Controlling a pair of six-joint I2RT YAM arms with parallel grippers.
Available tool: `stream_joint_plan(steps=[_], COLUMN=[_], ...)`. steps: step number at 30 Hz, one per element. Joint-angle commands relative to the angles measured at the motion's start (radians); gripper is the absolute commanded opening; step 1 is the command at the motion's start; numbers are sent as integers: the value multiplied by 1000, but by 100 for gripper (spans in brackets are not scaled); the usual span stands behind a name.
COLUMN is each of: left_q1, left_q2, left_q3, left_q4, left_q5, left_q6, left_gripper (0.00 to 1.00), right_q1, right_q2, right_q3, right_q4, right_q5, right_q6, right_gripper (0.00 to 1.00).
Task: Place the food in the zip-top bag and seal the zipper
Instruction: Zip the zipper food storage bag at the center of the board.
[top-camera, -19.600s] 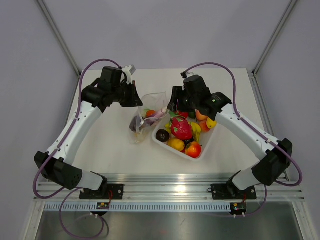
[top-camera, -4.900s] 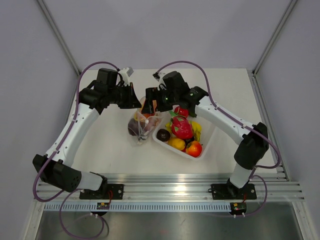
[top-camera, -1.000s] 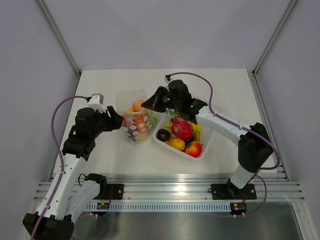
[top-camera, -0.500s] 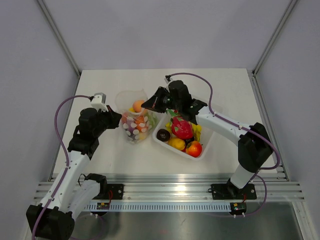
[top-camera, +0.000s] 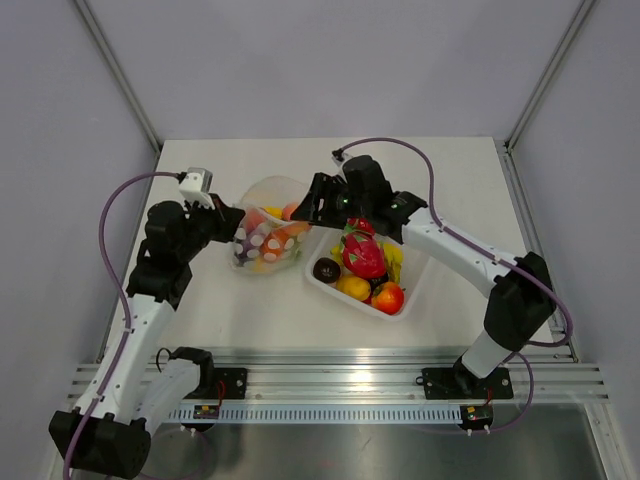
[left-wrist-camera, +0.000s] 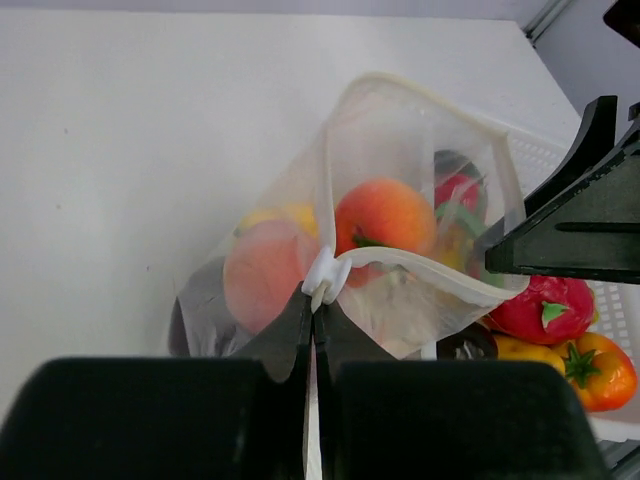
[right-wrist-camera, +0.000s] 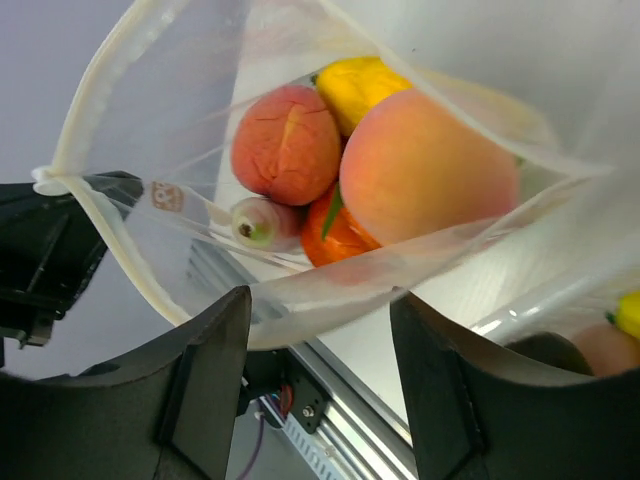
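**Clear bag of toy produce: one corner pinched, mouth unsealed**

Item: bag (top-camera: 262, 238), thin see-through plastic. It hangs over the white table (top-camera: 460, 170), just left of the tray (top-camera: 418, 285), between the two grippers.

Closure: zipper (left-wrist-camera: 425, 100), a cream strip running round the mouth. It is not pressed shut, and its two sides stand well apart so the mouth gapes.

Contents, seen through the mouth and film:
- a peach (right-wrist-camera: 430, 165) uppermost
- a second rosy fruit (right-wrist-camera: 287, 143) touching it
- a yellow piece (right-wrist-camera: 365, 82) behind them
- an orange piece (right-wrist-camera: 335, 240) with a green leaf underneath
- other pieces too blurred to name

Left gripper (left-wrist-camera: 318, 300): fingers pressed together, pinching the end of the zipper at the corner of the mouth.

Right gripper (right-wrist-camera: 318, 300): fingers spread at the opposite side of the mouth. The bag's rim crosses the gap between them, and I cannot tell whether either finger touches the plastic.

Not bagged, in the tray:
- the pink dragon fruit (top-camera: 362, 255) at the centre
- a dark purple fruit (top-camera: 325, 270) to its left
- a yellow fruit (top-camera: 352, 288) and a red-orange fruit (top-camera: 387, 298) along the near edge
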Motion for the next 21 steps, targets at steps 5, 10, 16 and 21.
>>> stream_joint_plan(steps=[5,10,16,21], left_q1=[43,66,66,66], left_q2=[37,117,206,269], left_q3=[182,367,479,521], left_q4=[89,-60,-311,-535], left_q5=[220,415,682,742], left_q6=[83,231,433,611], left_gripper=[0,0,0,0], right_q1=[-115,-136,-50,-21], right_q2=[-163,-194,-162,-174], right_q3=[76,117,258,212], right_q4=[-139,-163,-289,-172], right_q5=[55,-78,-191,-230], right_q6=[-177,-364,-735,-970], right_gripper=[63,59,61,59])
